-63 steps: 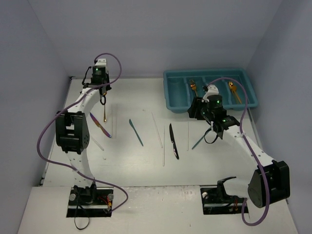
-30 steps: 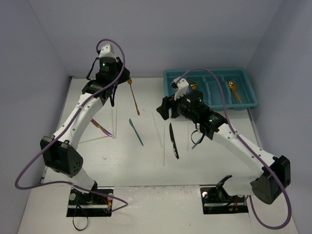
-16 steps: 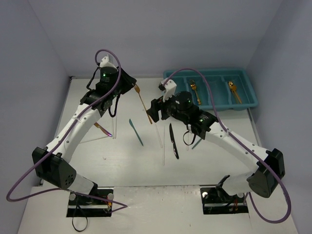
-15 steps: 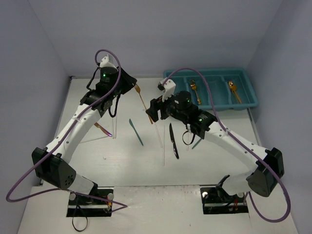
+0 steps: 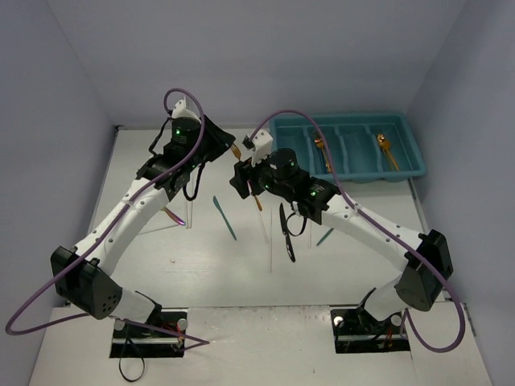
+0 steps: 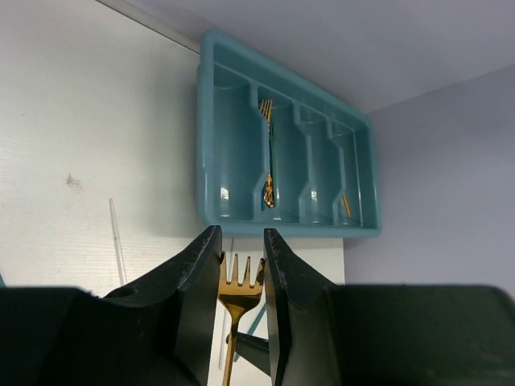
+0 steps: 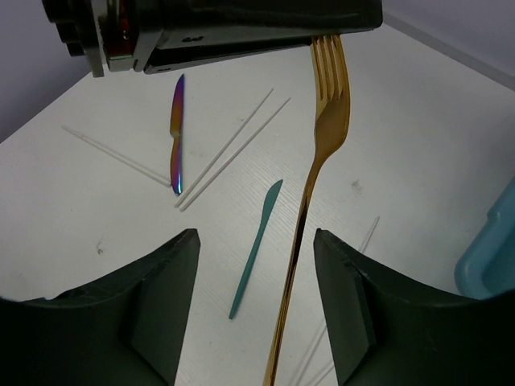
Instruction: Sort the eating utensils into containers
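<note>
handover | my left claw (image 6: 241, 241) clamped gold fork (image 7: 326, 84) | my right claw (image 7: 254, 241) stood apart around handle | judged: centre handle, close, then left releases

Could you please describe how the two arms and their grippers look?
Both the left arm and the right arm have white links with black joint housings. A purple cable loops along each, and a small green light glows near each wrist. The left gripper and right gripper each have broad black fingers.

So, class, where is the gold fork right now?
Top view, centre: the gold fork hangs mid-air, tines pinched in the left tool, handle slanting down inside the open right tool.
</note>
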`<action>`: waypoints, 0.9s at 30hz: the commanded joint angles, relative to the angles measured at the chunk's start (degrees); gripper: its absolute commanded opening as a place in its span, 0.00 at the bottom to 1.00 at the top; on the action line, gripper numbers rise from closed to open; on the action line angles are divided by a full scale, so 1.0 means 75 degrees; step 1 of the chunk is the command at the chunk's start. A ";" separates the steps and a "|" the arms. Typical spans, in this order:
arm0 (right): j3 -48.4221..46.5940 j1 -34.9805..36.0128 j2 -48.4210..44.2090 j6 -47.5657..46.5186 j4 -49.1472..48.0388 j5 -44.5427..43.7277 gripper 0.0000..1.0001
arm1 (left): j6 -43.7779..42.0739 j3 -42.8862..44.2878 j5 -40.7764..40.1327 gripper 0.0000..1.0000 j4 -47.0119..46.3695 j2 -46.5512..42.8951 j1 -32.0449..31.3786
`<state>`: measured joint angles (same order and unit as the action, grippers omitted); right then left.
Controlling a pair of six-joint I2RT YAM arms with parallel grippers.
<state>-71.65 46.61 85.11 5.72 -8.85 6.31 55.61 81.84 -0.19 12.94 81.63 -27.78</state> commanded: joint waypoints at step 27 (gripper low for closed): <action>-0.0316 -0.1790 0.0015 -0.0279 0.0229 -0.2462 0.00 | -0.1375 -0.0753 -0.1073 0.77 0.0362 -0.1564 0.0871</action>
<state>-72.42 40.08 86.78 4.01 -6.69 -7.93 52.96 75.49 -3.31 12.38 76.47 -26.82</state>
